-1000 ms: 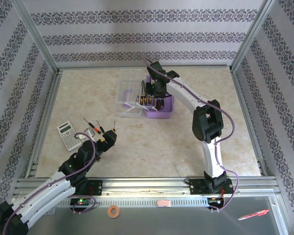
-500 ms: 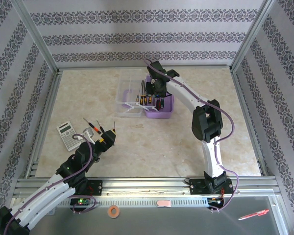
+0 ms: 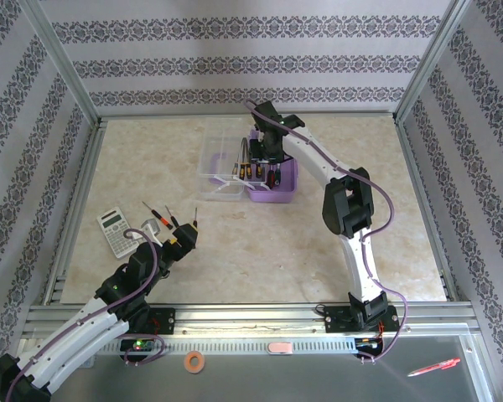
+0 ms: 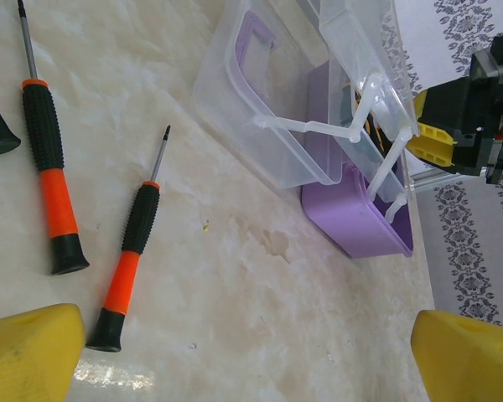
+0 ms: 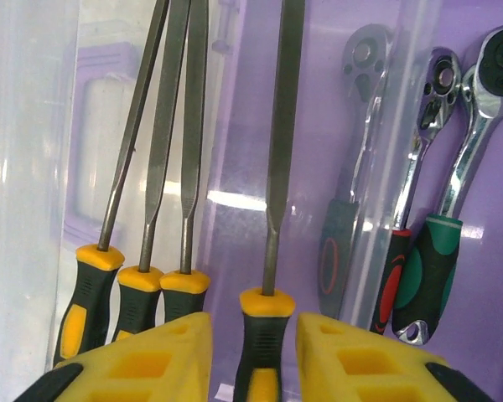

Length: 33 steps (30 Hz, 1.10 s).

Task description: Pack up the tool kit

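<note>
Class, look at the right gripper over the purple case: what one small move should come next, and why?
Probably lift the right gripper straight up, clear of the purple case. Its jaws stand slightly apart from the file on both sides of its yellow-and-black handle, and that file lies in the case beside three similar files, so it looks placed.

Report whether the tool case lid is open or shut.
Open: the clear lid lies swung back beside the purple case, leaving it uncovered.
</note>
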Each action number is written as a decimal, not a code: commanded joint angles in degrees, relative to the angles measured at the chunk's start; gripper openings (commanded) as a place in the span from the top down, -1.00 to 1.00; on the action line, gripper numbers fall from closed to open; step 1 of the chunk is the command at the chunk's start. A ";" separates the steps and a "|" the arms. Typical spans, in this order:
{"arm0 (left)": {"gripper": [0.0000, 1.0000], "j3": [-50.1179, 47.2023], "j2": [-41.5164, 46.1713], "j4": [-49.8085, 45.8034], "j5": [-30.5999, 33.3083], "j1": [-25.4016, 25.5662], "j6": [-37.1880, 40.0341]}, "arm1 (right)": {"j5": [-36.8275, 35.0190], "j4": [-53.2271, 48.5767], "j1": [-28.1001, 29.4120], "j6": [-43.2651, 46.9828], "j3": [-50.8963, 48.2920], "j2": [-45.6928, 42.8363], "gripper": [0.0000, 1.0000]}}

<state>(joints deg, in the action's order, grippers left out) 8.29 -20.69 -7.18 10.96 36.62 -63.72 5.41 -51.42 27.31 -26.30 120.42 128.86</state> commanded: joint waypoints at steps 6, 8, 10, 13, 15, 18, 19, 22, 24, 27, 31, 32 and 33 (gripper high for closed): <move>-0.99 4.67 -0.59 -4.71 0.44 -0.85 1.94 | 0.74 -0.25 -0.42 1.00 2.59 -3.48 0.32; -0.99 6.72 -0.68 -8.10 2.05 -0.85 2.67 | 1.17 0.71 -0.34 0.89 1.38 -6.64 0.33; -0.99 9.31 -1.38 -12.36 4.23 -0.87 3.31 | 0.39 3.71 0.01 0.65 -2.78 -11.23 0.33; -0.97 13.96 -4.83 -18.26 7.25 -0.94 4.26 | -2.02 9.85 0.38 0.12 -14.21 -18.93 0.33; -0.87 17.16 -9.11 -21.03 8.28 -1.09 5.02 | -4.71 13.64 0.38 -0.27 -22.88 -24.75 0.33; -0.66 21.21 -16.80 -22.19 7.13 -1.33 7.84 | -6.78 21.05 -0.17 -0.83 -37.16 -33.80 0.33; -0.58 22.59 -19.11 -22.99 7.23 -1.35 8.25 | -6.86 22.88 -0.59 -1.22 -40.94 -36.26 0.33; -0.41 25.89 -26.11 -21.42 5.41 -1.60 11.91 | -5.28 27.80 -3.06 -3.00 -52.68 -43.15 0.33; -0.40 28.80 -29.95 -23.00 6.00 -1.68 13.45 | -2.84 30.16 -5.60 -3.91 -58.77 -45.98 0.33; -0.40 31.43 -34.26 -22.18 4.36 -1.98 17.49 | 0.86 31.99 -9.58 -4.88 -65.24 -48.99 0.34; -0.36 37.04 -43.29 -24.70 0.95 -2.30 25.22 | 5.09 35.73 -14.01 -6.44 -72.47 -51.46 0.34; -0.32 38.04 -45.40 -25.69 0.58 -2.35 26.49 | 6.04 36.38 -14.87 -7.00 -73.66 -51.76 0.34; -0.25 39.21 -47.66 -26.70 0.28 -2.41 27.52 | 7.21 37.30 -15.76 -7.97 -75.06 -52.06 0.34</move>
<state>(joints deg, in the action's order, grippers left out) 44.88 -64.60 -29.21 13.43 35.07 -43.55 7.94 -19.46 12.95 -31.73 47.81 78.98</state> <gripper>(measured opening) 0.640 0.330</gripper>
